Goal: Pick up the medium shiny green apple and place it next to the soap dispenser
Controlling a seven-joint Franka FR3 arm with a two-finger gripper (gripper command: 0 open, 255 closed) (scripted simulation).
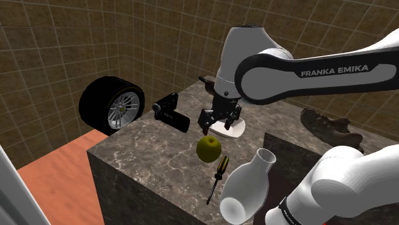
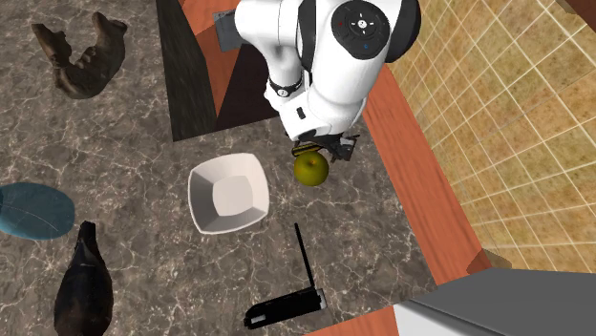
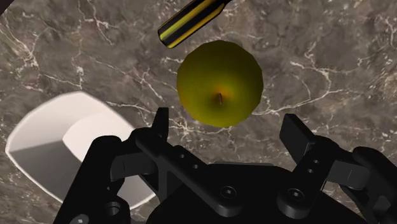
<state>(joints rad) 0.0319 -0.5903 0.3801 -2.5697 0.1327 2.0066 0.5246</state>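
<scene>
Shoulder view: the green apple (image 1: 209,149) sits on the dark marbled surface (image 1: 144,156), with the gripper (image 1: 217,121) hanging just above it at about 12 o'clock; a white bowl (image 1: 231,130) is at the apple's 1 o'clock, and a black-and-yellow screwdriver (image 1: 218,176) lies near it at 5 o'clock. Second exterior view: the apple is just beside the bowl, at its 2 o'clock, not touching; the gripper overlaps the apple's 12 o'clock edge; a black camcorder (image 2: 287,305) lies well off at the bowl's 5 o'clock. Wrist view: the fingers (image 3: 160,127) are spread wide with nothing in them; the apple sits out past the tips, lined up with the gap, touching neither; the screwdriver handle is just beyond it.
</scene>
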